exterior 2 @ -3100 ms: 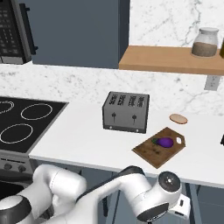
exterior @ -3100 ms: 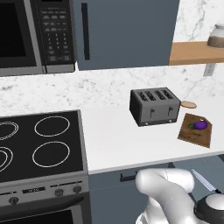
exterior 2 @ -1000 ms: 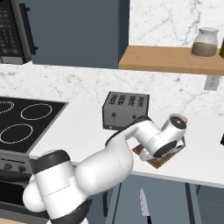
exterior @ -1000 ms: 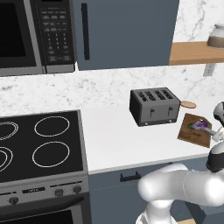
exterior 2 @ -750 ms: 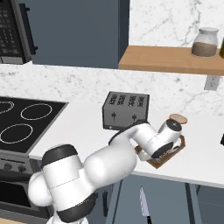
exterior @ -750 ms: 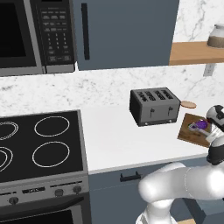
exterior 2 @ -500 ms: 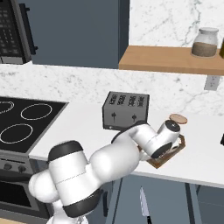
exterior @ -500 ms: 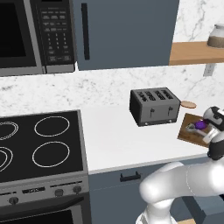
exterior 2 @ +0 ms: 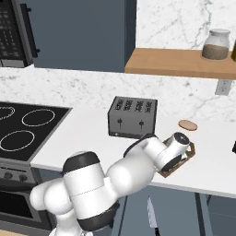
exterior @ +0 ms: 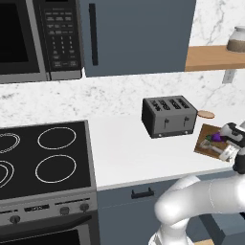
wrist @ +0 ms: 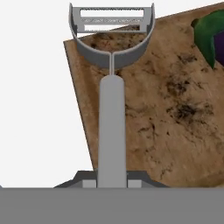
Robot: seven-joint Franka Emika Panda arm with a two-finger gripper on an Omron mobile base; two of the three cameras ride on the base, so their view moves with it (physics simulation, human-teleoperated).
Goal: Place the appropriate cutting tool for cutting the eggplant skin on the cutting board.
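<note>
The cutting tool (wrist: pixel 112 87), a slim grey peeler with a wide U-shaped head, runs up the hand view from my gripper (wrist: pixel 112 183), which is shut on its handle. Its head reaches the far corner of the cutting board (wrist: pixel 175 113), a dark-brown wooden board right beneath it. The eggplant (wrist: pixel 213 37), purple with a green cap, lies at that view's upper right. In the left base view my gripper (exterior: pixel 226 147) hovers low over the cutting board (exterior: pixel 205 144), beside the eggplant (exterior: pixel 216 137). From the right base view my hand (exterior 2: pixel 177 146) covers most of the cutting board (exterior 2: pixel 189 151).
A dark toaster (exterior: pixel 168 116) (exterior 2: pixel 132 117) stands left of the board, a small round tan disc (exterior: pixel 206 114) (exterior 2: pixel 187 125) behind it. The stove (exterior: pixel 43 158) is far left. A silver knife (exterior 2: pixel 151 214) shows below the counter edge. A jar (exterior 2: pixel 215 44) sits on the shelf.
Three seconds ago the arm hung below the counter. Over the last second the hand has sunk lower over the board with the peeler still held.
</note>
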